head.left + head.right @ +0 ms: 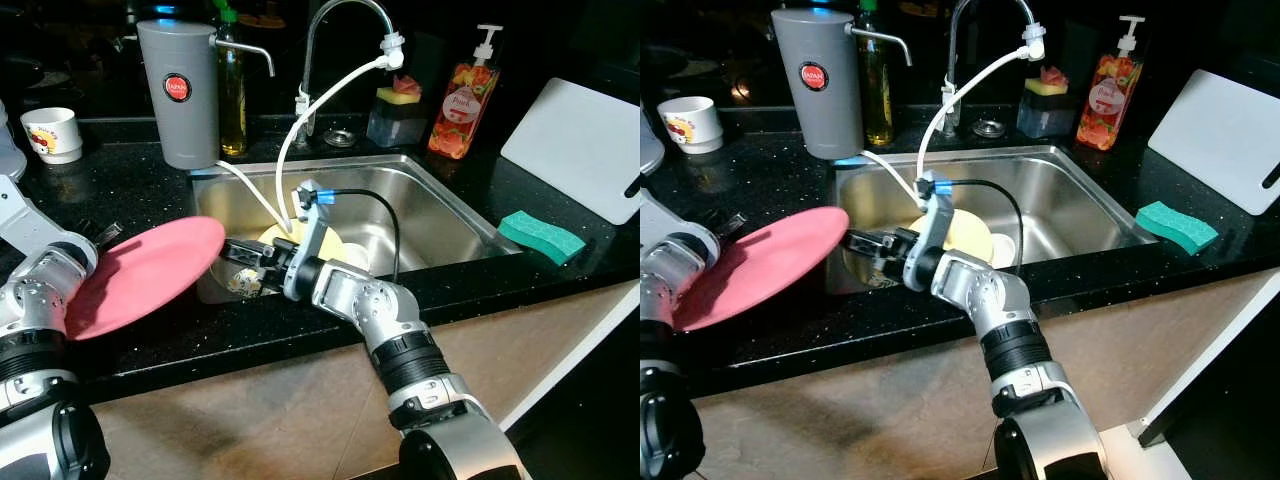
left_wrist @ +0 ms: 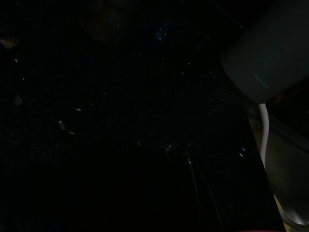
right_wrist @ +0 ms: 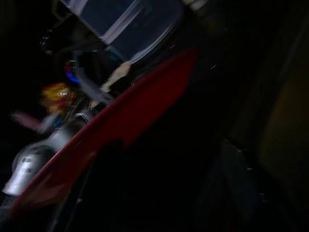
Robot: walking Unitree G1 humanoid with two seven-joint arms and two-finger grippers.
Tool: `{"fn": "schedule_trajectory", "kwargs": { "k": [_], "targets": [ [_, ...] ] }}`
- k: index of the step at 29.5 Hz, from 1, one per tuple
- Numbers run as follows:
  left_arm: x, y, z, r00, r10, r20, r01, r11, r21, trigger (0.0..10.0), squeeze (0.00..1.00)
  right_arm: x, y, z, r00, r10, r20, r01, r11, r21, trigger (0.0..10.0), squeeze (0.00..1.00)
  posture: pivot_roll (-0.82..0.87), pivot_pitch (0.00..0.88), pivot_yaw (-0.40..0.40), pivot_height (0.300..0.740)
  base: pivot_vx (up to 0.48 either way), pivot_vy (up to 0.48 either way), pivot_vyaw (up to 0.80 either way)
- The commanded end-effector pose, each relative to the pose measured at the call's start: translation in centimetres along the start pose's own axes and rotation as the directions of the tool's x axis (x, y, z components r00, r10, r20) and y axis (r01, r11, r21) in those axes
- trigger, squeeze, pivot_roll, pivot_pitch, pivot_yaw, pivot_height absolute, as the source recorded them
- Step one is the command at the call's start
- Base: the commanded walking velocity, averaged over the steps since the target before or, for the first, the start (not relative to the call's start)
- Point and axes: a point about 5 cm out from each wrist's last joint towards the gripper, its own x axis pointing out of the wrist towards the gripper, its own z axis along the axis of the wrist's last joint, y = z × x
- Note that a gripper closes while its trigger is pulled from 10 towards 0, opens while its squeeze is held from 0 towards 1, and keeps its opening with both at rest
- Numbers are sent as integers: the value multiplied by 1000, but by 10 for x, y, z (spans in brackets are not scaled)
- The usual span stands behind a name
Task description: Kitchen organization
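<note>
A pink plate [image 1: 145, 272] hangs tilted above the black counter, left of the sink. My left arm [image 1: 50, 275] holds it from the left; one black finger [image 1: 103, 234] shows over its far rim, the rest is hidden behind the plate. My right gripper [image 1: 232, 267] reaches in from the sink side to the plate's right edge, its two fingers spread apart just under the rim. The plate's red edge [image 3: 130, 104] crosses the right wrist view. A yellow plate [image 1: 335, 245] lies in the sink behind the right wrist.
The steel sink [image 1: 440, 215] has a faucet [image 1: 335, 25] with a white hose. A grey dispenser [image 1: 180, 95], oil bottle [image 1: 232, 95] and white cup [image 1: 52, 133] stand behind. Right of them are a soap bottle [image 1: 463, 95], green sponge [image 1: 540, 237] and white board [image 1: 585, 150].
</note>
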Motion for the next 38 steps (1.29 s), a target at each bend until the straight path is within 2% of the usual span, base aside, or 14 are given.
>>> {"fn": "schedule_trajectory", "kwargs": {
  "k": [1,2,8,12,14,15,16,17,24,29,32,38],
  "targets": [
    [1,1,-9,1000,1,-21,0,1000,22,0,0,1,6,6,1000,26,1,-26,997,75,10000,1000,42,51,-48,740,0,0,0],
    [1,1,-9,1000,0,-20,1,1000,30,0,0,0,8,13,999,37,2,-37,991,130,10000,0,42,51,-48,740,0,0,0],
    [1,1,-10,1000,-1,-18,2,999,39,0,0,-7,10,24,998,61,-9,-58,983,172,10000,0,37,41,-50,740,0,0,0],
    [1,1,-10,1000,-1,-17,2,999,41,0,0,-13,10,26,996,68,-54,-59,985,160,10000,0,37,41,-50,740,0,0,0],
    [1,1,-11,1000,-4,-16,5,999,41,0,0,-16,13,20,989,96,-117,-78,985,152,10000,0,37,41,-50,740,0,0,0],
    [1,1,-11,1000,-4,-16,5,999,41,0,0,-16,13,20,989,96,-117,-78,985,152,10000,0,37,41,-50,740,0,0,0],
    [1,1,-11,1000,-6,-17,7,999,43,0,0,-15,18,10,977,113,-181,-87,986,144,10000,0,32,35,-48,740,0,0,0],
    [1,1,-11,1000,-6,-17,7,999,42,0,0,-14,19,4,972,120,-203,-90,985,149,10000,0,32,35,-48,740,0,0,0],
    [1,0,-11,1000,-8,-16,8,999,46,0,0,-8,22,-20,947,106,-304,-65,988,142,10000,0,37,43,-49,740,0,0,0],
    [0,2,-11,1000,-4,-14,5,999,50,0,0,-5,24,-22,947,108,-302,-57,984,170,10000,0,37,43,-49,740,0,0,0],
    [0,3,-10,1000,-3,-14,4,999,52,0,0,-6,23,-15,956,101,-277,-53,983,175,10000,0,41,50,-51,740,0,0,0],
    [0,3,-10,1000,-2,-14,3,998,57,0,0,-16,6,8,975,9,-224,16,994,111,10000,0,39,54,-49,740,0,0,0]
  ]
}}
